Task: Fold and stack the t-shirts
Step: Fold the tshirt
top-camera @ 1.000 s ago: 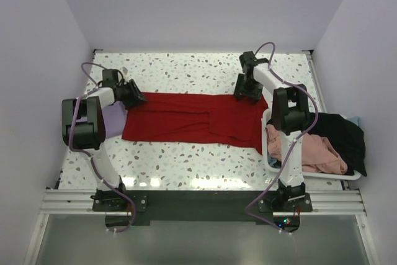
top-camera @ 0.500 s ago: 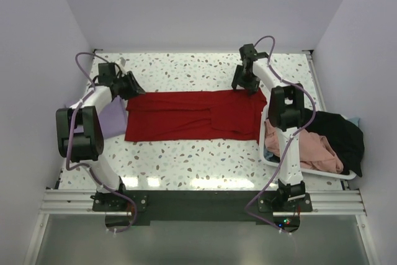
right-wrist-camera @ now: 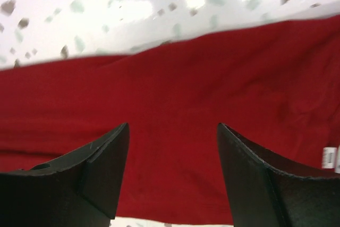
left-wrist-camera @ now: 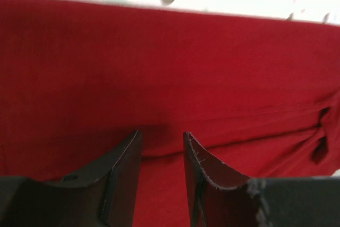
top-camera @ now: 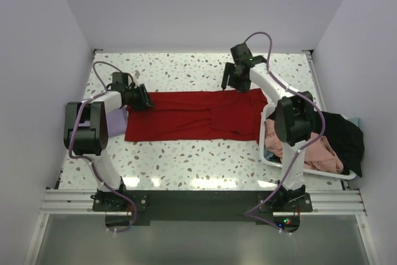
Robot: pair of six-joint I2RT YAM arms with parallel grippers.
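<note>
Red t-shirt [top-camera: 186,116] lies stretched in a long band across the speckled table [top-camera: 186,69]. The left gripper [top-camera: 141,100] sits low over the shirt's far left corner, fingers narrowly parted. The right gripper [top-camera: 231,85] hovers above its far right edge, fingers wide apart.

1. the top camera sits high above and behind the two arm bases, looking down and forward over the whole speckled table [top-camera: 186,153].
2. the left wrist camera hangs very close over the red t-shirt [left-wrist-camera: 170,67], looking out past the left gripper [left-wrist-camera: 162,133] toward the cloth's far edge.
3. the right wrist camera is higher up, looking out through the right gripper [right-wrist-camera: 172,126] at the same shirt.
4. all three views share that red cloth and a strip of table beyond it.
</note>
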